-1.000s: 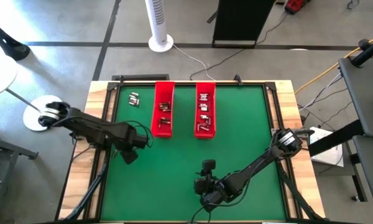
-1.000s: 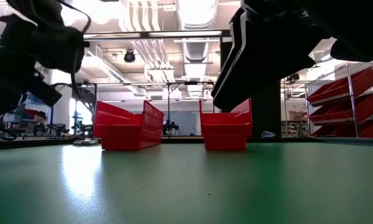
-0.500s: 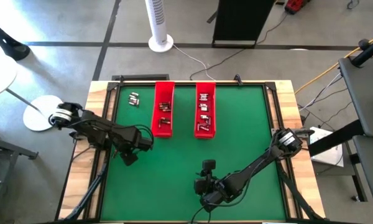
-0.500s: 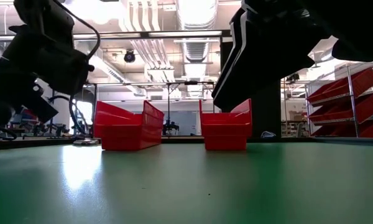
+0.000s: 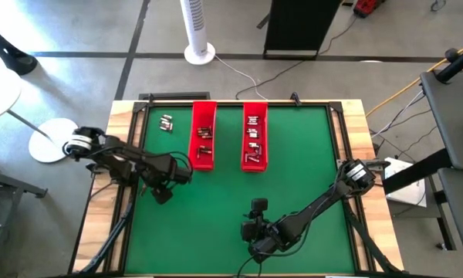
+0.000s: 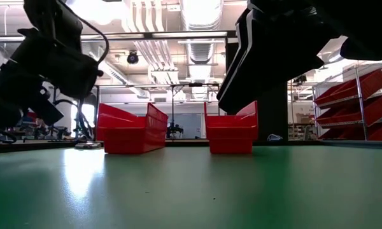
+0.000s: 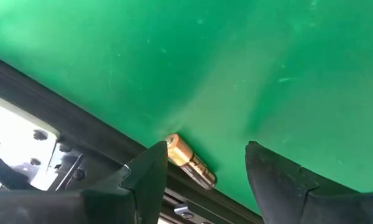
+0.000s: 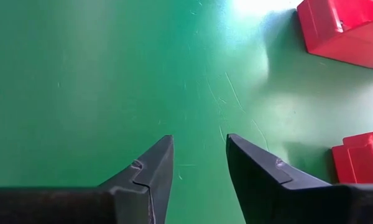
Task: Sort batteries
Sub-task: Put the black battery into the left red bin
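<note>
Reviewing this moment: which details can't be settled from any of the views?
- High view: the batteries in the two red trays and the loose ones on the mat are too small to count or type.
- Left wrist view: one battery beside a finger; contact unclear.
- Low view: tray walls hide their contents.
</note>
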`<state>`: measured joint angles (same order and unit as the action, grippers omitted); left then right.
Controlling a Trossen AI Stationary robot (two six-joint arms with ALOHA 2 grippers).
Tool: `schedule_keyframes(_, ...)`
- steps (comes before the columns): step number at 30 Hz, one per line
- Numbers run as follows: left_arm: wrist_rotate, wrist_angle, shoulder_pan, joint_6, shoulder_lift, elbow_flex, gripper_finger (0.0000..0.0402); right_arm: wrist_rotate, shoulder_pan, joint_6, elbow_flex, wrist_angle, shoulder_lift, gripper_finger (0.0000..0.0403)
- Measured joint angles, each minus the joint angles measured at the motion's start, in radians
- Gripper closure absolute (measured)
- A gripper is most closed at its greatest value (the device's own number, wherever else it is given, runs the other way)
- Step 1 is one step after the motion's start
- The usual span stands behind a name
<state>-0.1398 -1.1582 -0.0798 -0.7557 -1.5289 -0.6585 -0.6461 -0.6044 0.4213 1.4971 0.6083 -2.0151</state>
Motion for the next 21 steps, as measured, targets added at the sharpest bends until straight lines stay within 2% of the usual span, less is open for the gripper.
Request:
schedule_keyframes(11,0.004,0.007,0.059,0.054,-0.067,0.006,0.0208,0.045,0.0,0.014,0.0,0.0,0.0,0.0268)
schedule_keyframes(21,-0.033,0.003,0.181,0.189,-0.137,0.004,0.0208,0.048,0.0,0.027,0.0,0.0,0.0,0.0287)
